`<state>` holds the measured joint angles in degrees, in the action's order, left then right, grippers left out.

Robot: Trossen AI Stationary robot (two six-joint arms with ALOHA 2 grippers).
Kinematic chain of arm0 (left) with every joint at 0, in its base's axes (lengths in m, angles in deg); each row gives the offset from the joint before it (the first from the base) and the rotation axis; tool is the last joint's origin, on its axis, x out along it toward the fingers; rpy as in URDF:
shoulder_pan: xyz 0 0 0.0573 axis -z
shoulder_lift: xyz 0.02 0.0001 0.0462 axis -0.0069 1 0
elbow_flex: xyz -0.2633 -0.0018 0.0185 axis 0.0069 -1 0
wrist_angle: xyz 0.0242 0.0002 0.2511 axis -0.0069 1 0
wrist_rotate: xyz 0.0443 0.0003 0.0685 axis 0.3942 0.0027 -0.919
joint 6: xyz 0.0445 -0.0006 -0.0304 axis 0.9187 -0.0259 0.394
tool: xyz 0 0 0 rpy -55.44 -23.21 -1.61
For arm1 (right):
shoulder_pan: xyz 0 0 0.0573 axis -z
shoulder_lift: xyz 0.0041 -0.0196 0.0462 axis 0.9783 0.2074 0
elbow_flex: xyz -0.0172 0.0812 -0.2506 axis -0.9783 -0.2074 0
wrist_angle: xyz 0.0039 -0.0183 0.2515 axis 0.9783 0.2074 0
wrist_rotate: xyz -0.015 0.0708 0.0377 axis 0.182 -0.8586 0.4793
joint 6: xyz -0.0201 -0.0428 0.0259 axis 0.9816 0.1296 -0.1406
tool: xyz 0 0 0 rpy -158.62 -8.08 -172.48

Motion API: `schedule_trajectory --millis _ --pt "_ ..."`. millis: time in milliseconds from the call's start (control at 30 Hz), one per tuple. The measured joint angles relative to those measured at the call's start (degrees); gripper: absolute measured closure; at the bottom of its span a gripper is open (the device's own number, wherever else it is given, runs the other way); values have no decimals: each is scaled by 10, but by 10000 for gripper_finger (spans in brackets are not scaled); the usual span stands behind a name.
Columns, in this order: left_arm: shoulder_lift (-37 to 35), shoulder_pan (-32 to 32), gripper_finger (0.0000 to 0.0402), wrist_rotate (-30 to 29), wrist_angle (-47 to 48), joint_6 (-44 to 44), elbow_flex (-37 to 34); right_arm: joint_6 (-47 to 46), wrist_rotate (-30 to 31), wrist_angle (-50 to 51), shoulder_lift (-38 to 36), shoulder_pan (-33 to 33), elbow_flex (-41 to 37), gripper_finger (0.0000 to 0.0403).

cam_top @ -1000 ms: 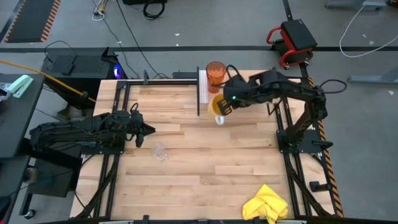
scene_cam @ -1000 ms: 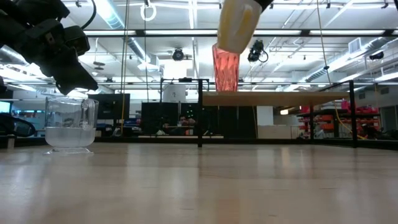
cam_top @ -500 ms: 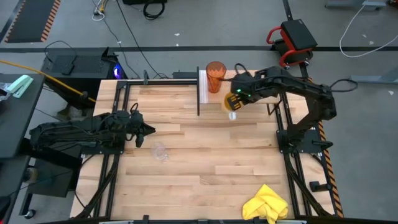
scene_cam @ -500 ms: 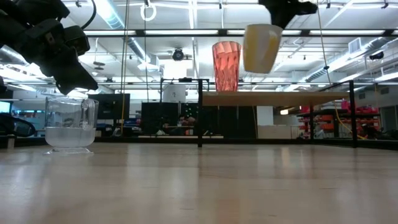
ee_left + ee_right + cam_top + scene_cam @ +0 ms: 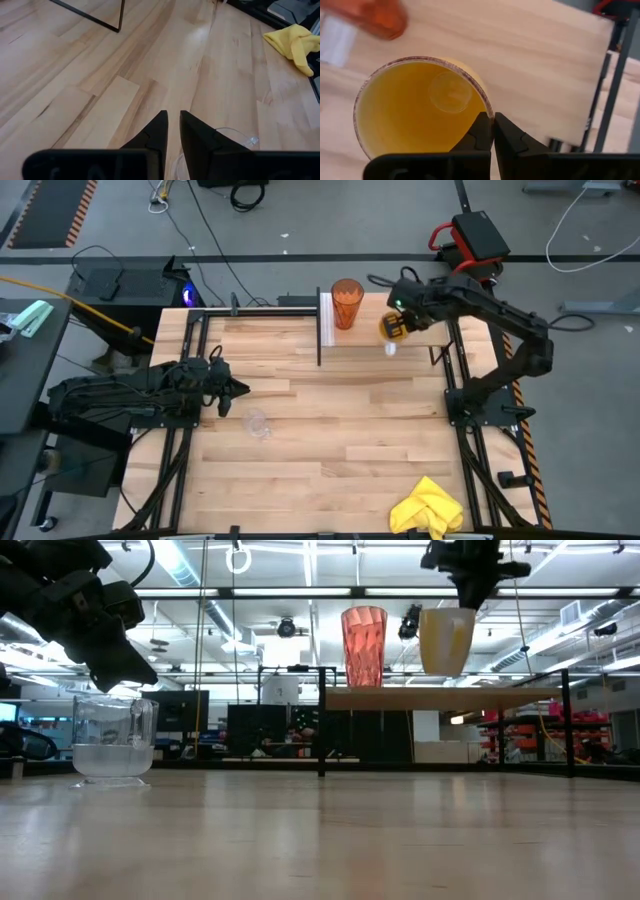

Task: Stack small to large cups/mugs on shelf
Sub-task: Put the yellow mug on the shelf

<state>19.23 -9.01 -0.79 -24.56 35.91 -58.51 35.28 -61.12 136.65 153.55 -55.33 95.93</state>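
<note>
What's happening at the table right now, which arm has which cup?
The right pincer grips the yellow cup by its rim, holding it just above the shelf, beside the tall tumbler already standing there. The left pincer hangs near the small clear glass, which sits on the tabletop, not gripped.

Table pale matt wood planks; shelf same light wood, black metal legs. Tumbler translucent faceted plastic, yellow cup smooth and glossy. Small glass clear; cloth soft yellow.
</note>
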Motion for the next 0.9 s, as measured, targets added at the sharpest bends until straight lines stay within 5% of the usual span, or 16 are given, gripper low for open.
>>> schedule_trajectory --millis 900 --pt "0 0 343 -13 -26 4 0 202 -46 0 120 155 104 396"
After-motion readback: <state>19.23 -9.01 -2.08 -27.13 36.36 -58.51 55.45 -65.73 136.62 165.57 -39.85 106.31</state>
